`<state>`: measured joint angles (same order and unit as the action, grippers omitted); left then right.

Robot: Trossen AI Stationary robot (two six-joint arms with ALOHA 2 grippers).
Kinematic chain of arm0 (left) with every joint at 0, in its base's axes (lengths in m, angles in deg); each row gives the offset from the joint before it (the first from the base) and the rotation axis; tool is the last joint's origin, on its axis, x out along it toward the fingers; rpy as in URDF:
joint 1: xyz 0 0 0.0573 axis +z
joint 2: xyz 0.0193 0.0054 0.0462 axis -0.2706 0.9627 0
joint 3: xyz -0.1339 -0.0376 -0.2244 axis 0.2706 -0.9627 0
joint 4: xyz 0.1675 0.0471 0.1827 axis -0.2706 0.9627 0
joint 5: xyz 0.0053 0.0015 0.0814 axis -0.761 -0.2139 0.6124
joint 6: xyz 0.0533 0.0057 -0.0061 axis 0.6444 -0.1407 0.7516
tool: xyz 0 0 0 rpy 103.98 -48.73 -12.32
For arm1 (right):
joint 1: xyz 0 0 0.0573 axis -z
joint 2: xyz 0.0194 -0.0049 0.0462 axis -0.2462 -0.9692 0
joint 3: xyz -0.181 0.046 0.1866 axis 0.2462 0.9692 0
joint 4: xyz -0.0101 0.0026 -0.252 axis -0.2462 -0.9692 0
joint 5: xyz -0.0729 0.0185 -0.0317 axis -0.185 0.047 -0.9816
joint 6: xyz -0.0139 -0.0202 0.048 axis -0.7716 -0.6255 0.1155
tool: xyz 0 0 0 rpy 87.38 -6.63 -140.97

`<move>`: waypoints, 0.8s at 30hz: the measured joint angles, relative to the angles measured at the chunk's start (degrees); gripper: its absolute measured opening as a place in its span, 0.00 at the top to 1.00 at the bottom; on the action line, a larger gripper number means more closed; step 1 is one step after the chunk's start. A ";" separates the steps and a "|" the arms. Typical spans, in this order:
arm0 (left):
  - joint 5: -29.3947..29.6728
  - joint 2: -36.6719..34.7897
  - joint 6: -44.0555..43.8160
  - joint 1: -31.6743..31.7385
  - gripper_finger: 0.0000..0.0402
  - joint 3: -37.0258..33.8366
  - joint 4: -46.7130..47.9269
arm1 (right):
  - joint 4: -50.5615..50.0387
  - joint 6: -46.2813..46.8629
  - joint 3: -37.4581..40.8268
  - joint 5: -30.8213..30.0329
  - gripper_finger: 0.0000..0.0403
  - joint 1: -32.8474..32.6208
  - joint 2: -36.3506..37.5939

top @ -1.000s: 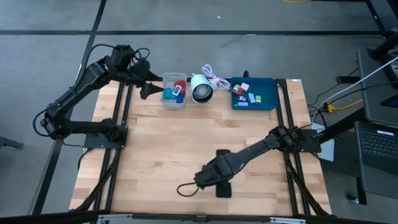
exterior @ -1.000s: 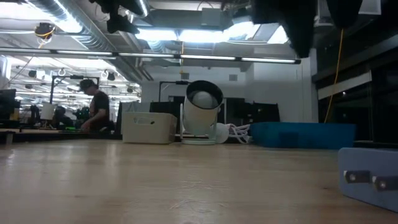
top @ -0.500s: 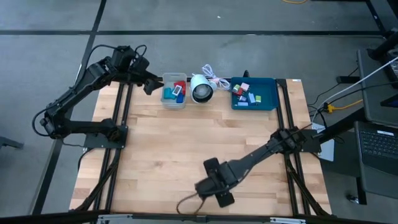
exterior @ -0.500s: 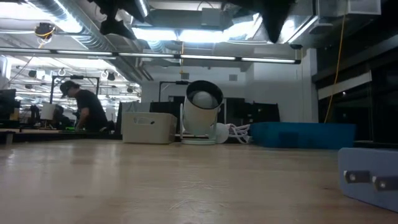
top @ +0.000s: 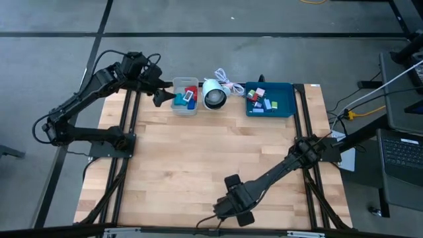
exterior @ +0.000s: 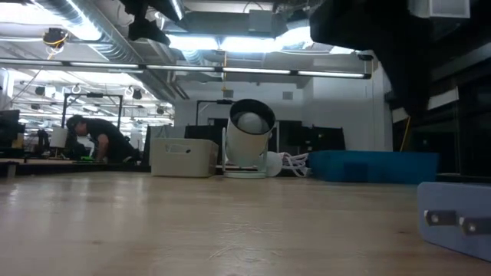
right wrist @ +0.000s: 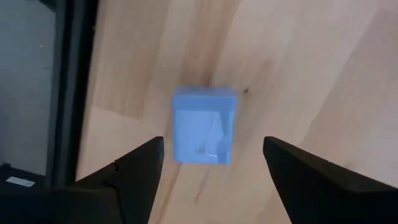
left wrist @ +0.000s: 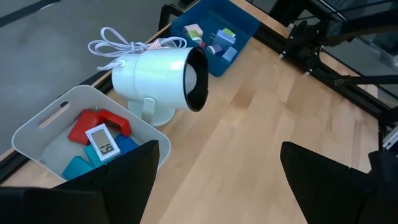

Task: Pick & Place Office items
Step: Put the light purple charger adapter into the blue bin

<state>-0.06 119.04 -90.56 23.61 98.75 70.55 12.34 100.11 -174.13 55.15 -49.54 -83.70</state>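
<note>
At the worktop's far-left edge the left gripper (top: 158, 100) hangs beside the grey bin (top: 185, 96), jaws spread and empty. The bin already holds red and blue office items (left wrist: 99, 138); more sit in the blue tray (top: 270, 99) at the far-right. Near the front edge the right gripper (right wrist: 211, 180) hovers over a light-blue block (right wrist: 204, 125), jaws wide, straddling it. I'd say a pick is starting: descend, then close. Only the right wrist view shows the block whole; overhead, the arm hides it.

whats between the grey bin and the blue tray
The white round lamp-like object with its coiled cord sits between the grey bin and the blue tray, clearest in the high view.
</note>
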 joint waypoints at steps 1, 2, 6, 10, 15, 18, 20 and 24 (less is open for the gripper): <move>0.00 0.00 0.04 0.00 0.18 0.00 0.00 | 0.16 0.10 0.23 -0.01 0.29 -0.06 0.00; 0.02 0.00 0.02 0.00 0.18 0.00 0.00 | 0.06 0.22 0.47 -0.05 0.29 -0.13 0.00; 0.20 0.00 0.06 0.00 0.18 0.00 0.00 | 2.89 0.22 1.99 -0.23 0.29 -0.01 0.02; 0.22 0.00 0.15 0.00 0.18 0.00 0.02 | 5.95 0.86 4.73 0.24 0.29 -0.04 0.02; 0.24 0.00 0.65 0.00 0.18 0.00 0.04 | 8.47 0.63 7.26 1.55 0.29 -0.02 0.02; 0.24 0.00 0.82 0.00 0.18 0.00 0.04 | 9.47 0.55 8.52 1.53 0.29 0.03 0.02; 0.27 0.00 0.82 0.06 0.18 0.00 0.07 | 10.91 0.41 9.23 1.56 0.29 -0.02 0.02; 0.35 0.00 1.05 0.05 0.18 0.00 0.28 | 13.02 0.77 10.37 1.72 0.29 -0.02 0.02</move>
<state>0.29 119.04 -89.51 23.66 98.75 70.84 25.37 100.87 -163.76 56.87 -49.56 -83.68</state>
